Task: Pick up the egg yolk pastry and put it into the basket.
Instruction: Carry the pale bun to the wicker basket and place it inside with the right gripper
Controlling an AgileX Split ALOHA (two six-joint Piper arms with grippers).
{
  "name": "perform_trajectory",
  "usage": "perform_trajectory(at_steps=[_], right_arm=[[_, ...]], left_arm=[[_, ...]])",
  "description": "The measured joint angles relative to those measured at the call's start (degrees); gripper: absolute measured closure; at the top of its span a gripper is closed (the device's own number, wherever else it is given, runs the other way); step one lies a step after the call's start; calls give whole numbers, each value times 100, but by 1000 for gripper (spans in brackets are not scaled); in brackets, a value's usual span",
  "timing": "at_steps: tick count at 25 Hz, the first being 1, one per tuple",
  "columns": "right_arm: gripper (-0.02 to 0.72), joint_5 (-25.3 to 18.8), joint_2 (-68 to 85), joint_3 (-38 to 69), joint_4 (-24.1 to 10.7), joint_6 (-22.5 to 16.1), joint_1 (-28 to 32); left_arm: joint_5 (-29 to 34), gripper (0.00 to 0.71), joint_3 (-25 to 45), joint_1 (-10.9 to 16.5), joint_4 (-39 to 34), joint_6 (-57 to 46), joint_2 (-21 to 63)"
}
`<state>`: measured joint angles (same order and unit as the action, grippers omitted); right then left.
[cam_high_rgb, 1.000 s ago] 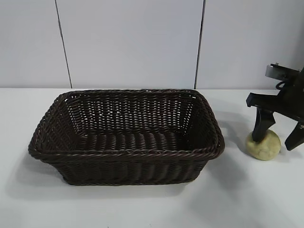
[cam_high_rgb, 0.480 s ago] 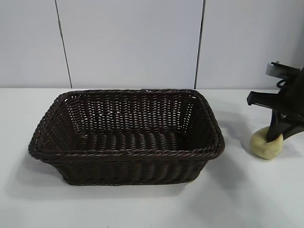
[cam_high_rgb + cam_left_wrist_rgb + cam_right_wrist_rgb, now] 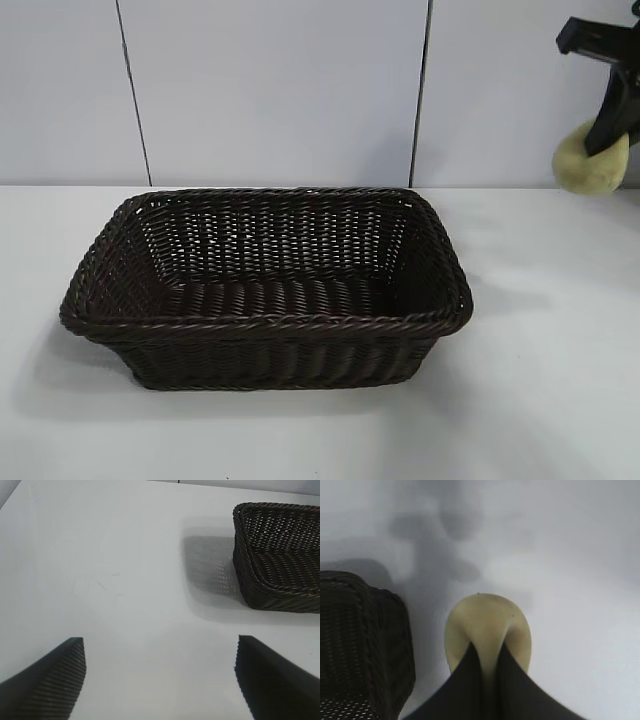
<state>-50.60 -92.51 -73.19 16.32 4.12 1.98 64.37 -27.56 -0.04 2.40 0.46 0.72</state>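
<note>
Nearest the viewer lies the bare white table (image 3: 540,420), and on it, left of centre, sits the large rectangular dark brown woven wicker basket (image 3: 265,325) with its braided rim and sloping sides; its long axis runs left to right and nothing lies inside it. The left hand (image 3: 160,680) hangs parked over open table off the basket's left end, its two dark fingers spread wide with nothing between them.

Farther back and high at the right edge, the right hand (image 3: 610,140) is clamped tight on the small pale yellow-beige rounded egg yolk pastry (image 3: 590,160), pinching the soft lump so it bulges around the fingertips. The pastry is clear of the table, well above rim height, and off the basket's right end.

The coming move turns on that one offset: the basket's open mouth lies to the left of and below the held pastry, so the carry should run leftward over the right rim before any lowering. The right arm is the nearer one.
</note>
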Motion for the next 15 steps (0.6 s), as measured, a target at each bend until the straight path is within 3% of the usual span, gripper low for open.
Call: perform_trajectory(at_steps=[6, 15], right_arm=[[680, -49, 22, 0, 364, 12, -164], [680, 350, 22, 0, 486, -51, -1723]], left_arm=[[0, 114, 0, 0, 0, 0, 0], [0, 114, 0, 0, 0, 0, 0]])
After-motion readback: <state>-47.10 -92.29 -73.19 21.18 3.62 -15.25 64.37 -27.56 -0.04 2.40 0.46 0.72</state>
